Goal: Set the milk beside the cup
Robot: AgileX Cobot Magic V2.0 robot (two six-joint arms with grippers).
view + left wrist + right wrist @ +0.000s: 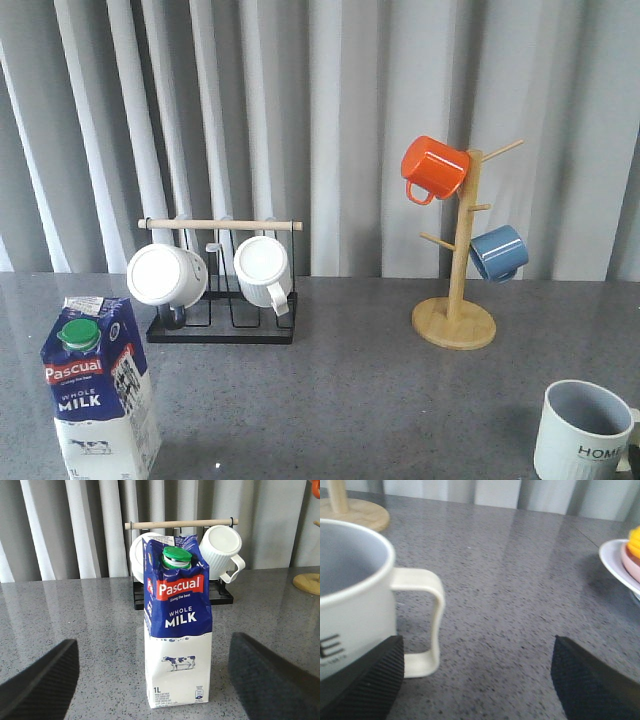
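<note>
While the milk carton [98,385] stands upright at about 8 o'clock on the grey speckled tabletop [340,400], the HOME mug [584,432] sits well apart from it at about 4 o'clock. Seen from the left wrist, the carton [177,630] faces the camera squarely, ahead of and between the left gripper's [160,680] two black fingers [42,682], which are spread wide and touch nothing. Behind the carton a black wire rack [222,318] with a wooden bar holds two white mugs [264,272]. At 2 o'clock a wooden mug tree [455,300] carries an orange mug [433,167] and a blue mug [498,252]. The right gripper [480,680] is likewise spread wide and empty; one finger [365,682] lies just in front of the HOME mug's [355,605] wall beside its handle, though contact cannot be told.
</note>
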